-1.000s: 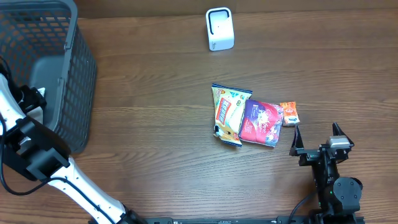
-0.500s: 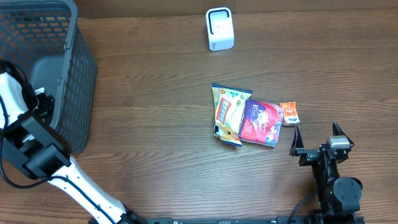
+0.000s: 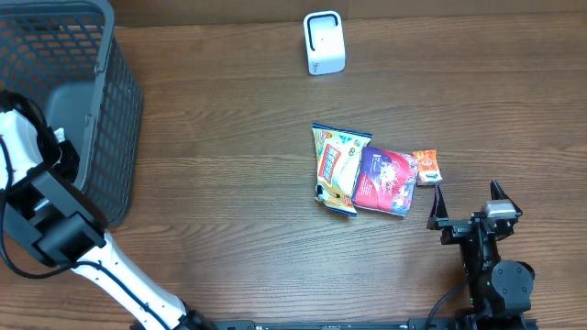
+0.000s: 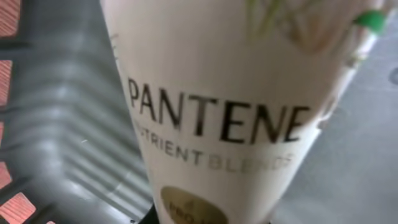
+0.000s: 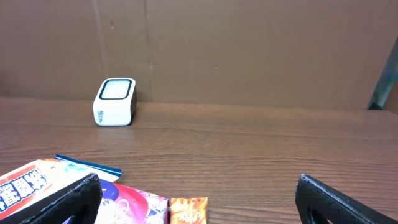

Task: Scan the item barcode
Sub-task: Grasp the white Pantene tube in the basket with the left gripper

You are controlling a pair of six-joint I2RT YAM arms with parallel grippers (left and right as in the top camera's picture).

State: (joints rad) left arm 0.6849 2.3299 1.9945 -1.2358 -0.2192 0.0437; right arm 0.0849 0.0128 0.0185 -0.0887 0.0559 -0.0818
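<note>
The left arm (image 3: 26,151) reaches down into the dark mesh basket (image 3: 110,110) at the far left of the wooden surface (image 3: 220,192), with the left claw (image 3: 62,151) low against the basket's inner wall. That claw is closed right down. Its wrist view is filled by a cream Pantene bottle (image 4: 230,93) lying inside the basket, but its fingers are out of sight there, though it most likely grips the bottle. The right claw (image 3: 465,194) hovers near the front right edge with its jaws spread wide and nothing between them. Just beyond it lie a yellow snack bag (image 3: 337,167), a purple packet (image 3: 385,181) overlapping the bag's edge, and a small orange packet (image 3: 426,167) beside the purple one. The white scanner (image 3: 324,42) stands upright at the far edge, well apart from the packets.
</note>
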